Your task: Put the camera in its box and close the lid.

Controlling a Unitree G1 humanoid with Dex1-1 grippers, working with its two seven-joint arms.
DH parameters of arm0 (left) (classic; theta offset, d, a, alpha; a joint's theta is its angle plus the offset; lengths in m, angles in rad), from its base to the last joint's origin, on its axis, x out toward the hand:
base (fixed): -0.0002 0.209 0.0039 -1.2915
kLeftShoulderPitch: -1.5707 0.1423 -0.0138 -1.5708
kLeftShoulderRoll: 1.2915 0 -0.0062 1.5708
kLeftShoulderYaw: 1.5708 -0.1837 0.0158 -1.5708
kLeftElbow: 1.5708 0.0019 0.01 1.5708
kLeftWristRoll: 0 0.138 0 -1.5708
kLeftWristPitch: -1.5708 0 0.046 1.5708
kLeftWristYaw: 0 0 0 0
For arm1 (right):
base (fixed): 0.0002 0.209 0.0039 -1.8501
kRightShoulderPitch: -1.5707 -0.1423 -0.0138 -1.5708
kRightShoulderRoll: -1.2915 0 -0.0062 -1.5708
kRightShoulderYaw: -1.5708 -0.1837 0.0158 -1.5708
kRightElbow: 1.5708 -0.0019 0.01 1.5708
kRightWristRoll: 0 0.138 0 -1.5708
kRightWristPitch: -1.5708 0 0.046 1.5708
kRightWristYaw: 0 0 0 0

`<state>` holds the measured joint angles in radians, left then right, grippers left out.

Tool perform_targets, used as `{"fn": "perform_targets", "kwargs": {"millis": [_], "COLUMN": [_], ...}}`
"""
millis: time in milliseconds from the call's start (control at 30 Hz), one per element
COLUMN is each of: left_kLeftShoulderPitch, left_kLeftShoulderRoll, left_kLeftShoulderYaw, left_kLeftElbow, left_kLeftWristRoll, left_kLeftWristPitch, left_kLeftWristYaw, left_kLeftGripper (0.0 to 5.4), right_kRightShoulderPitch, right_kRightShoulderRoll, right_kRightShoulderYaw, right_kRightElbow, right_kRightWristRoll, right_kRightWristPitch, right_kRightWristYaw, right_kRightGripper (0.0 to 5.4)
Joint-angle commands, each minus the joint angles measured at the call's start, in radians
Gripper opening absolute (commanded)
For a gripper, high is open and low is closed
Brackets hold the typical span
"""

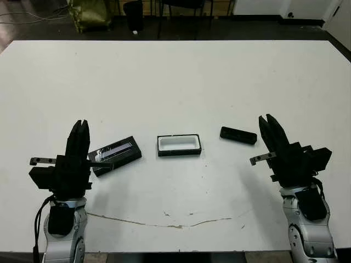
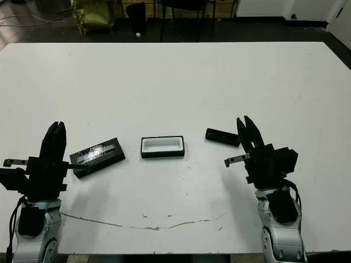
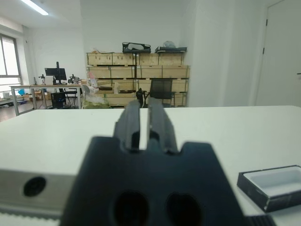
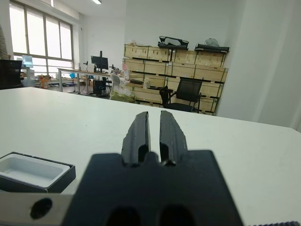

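On the white worktop (image 1: 175, 76) three task items lie in a loose row near the robot. The box (image 1: 179, 145) sits in the middle, open side up, its white lining showing and nothing inside it. The camera (image 1: 238, 135) lies flat to the right of the box, apart from it and just left of the right gripper's tips. The lid (image 1: 115, 154) lies flat to the left of the box, angled, its silvery stripe up, with its near-left corner just beside the left gripper (image 1: 82, 125). Both arms are low at the near edge, one on each side. The left gripper holds nothing, its fingers nearly together with only a slim gap. The right gripper (image 1: 267, 118) is likewise empty, fingers narrow. A dark crack line (image 1: 164, 222) runs across the worktop's near part.
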<state>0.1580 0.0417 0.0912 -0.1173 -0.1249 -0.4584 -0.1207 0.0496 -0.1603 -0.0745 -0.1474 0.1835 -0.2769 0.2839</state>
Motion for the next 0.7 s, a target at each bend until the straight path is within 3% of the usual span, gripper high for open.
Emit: {"fn": "perform_targets", "kwargs": {"millis": [33, 467, 700], "left_kLeftShoulderPitch": [0.012, 0.016, 0.022], "left_kLeftShoulderRoll": [0.002, 0.001, -0.005], "left_kLeftShoulderYaw": [0.003, 0.005, -0.009], "left_kLeftElbow": [0.014, 0.018, 0.014], "left_kLeftWristRoll": [0.008, -0.007, 0.001], "left_kLeftWristPitch": [0.004, -0.001, 0.006], "left_kLeftWristYaw": [0.004, -0.004, -0.001], "left_kLeftGripper": [0.00, 0.00, 0.00], "right_kRightShoulderPitch": [0.009, 0.006, -0.052], "right_kRightShoulderRoll": [-0.005, -0.022, -0.121], "right_kRightShoulderYaw": [-0.001, -0.001, -0.041], "right_kRightElbow": [0.011, -0.002, -0.010], "right_kRightWristRoll": [0.001, 0.023, 0.035], "right_kRightWristPitch": [0.014, 0.072, 0.138], "right_kRightWristYaw": [0.002, 0.024, 0.080], "right_kRightGripper": [0.01, 0.01, 0.01]}}
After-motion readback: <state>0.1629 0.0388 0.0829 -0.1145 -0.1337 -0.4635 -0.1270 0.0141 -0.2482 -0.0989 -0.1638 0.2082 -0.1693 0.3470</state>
